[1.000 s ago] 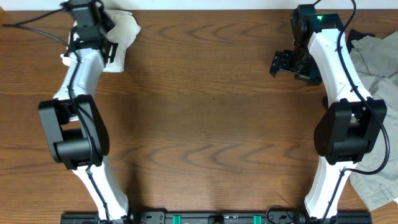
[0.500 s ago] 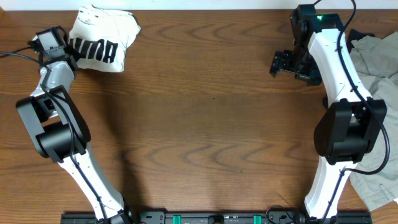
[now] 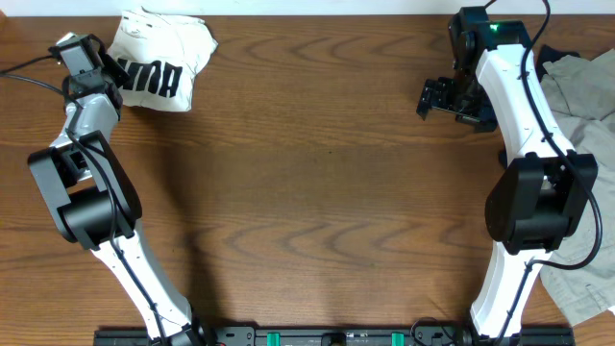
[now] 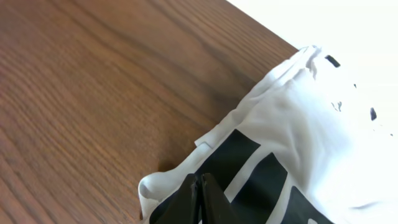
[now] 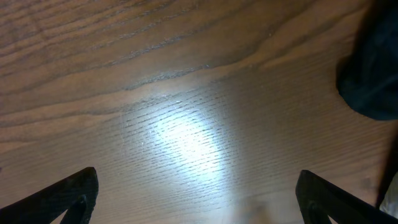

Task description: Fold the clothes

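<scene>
The clothes (image 3: 159, 53) lie as a folded white bundle with black block lettering on top, at the table's far left corner. In the left wrist view the clothes (image 4: 298, 130) fill the right half, with a rolled fold at their near edge. My left gripper (image 3: 112, 69) sits at the bundle's left edge; its jaws (image 4: 200, 186) are pressed together over the black lettering with no cloth between them. Far off to the right, my right gripper (image 3: 434, 96) hovers over bare wood, and the right wrist view shows it (image 5: 199, 186) wide open with nothing in it.
A heap of grey-beige garments (image 3: 581, 86) is piled at the right edge behind the right arm and runs down to the front right (image 3: 586, 279). A dark shape (image 5: 373, 81) shows at the right of the right wrist view. The table's far edge (image 4: 267, 25) lies just behind the bundle.
The left arm swung left off the bundle, uncovering its lettering, then edged back toward the bundle's left edge. Its jaws stayed shut. The right arm has not moved.
</scene>
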Available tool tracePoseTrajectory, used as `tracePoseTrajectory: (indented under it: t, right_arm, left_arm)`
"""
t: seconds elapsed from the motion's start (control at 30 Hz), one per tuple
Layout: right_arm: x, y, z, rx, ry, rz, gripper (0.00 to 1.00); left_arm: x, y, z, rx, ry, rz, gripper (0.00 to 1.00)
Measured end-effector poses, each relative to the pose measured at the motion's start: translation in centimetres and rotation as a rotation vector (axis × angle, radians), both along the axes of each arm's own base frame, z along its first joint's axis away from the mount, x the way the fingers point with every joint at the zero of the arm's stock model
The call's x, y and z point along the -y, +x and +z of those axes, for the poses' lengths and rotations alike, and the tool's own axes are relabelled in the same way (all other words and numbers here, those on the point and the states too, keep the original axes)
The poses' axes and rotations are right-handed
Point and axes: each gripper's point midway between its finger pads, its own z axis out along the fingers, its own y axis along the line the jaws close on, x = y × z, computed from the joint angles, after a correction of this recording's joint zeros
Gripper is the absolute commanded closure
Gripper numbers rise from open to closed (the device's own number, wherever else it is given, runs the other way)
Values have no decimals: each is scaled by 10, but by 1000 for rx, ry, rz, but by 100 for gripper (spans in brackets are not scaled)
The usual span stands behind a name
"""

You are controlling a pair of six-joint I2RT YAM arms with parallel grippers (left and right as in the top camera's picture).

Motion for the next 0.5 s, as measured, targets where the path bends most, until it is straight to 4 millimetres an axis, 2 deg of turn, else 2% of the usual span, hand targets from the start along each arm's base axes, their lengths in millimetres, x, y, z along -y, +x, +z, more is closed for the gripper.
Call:
tracePoseTrajectory:
  t: [0.13,0.33,0.5]
  right_arm:
    - [0,0,0,0,0,0,1]
    - [0,0,0,0,0,0,1]
    - [0,0,0,0,0,0,1]
  left_arm:
    - [1,0,-7,-28,29,-34,94]
    - [3,-3,-30,-78,26,-52,94]
    - [4,-6,-35,-102,21,-57,94]
